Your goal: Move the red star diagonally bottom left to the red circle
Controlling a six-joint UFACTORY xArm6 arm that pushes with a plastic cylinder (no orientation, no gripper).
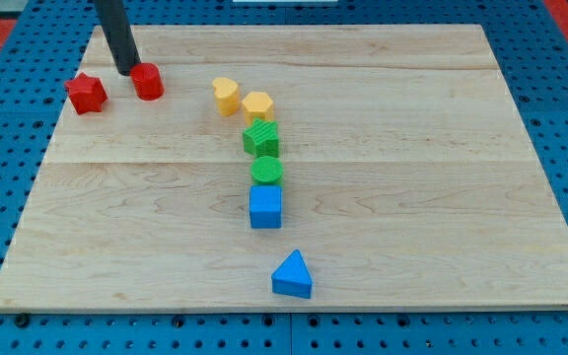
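Observation:
The red star (86, 94) lies near the board's upper left corner. The red circle (148, 81) sits to its right and slightly higher. My tip (126, 71) is at the red circle's upper left edge, touching or nearly touching it, and lies up and to the right of the red star. The rod rises from the tip toward the view's top.
A yellow heart (226, 96) and a yellow hexagon (257, 105) lie right of the red circle. Below them run a green star (260, 138), a green circle (267, 171), a blue cube (265, 207) and a blue triangle (293, 275). The wooden board (442, 177) ends at a blue pegboard.

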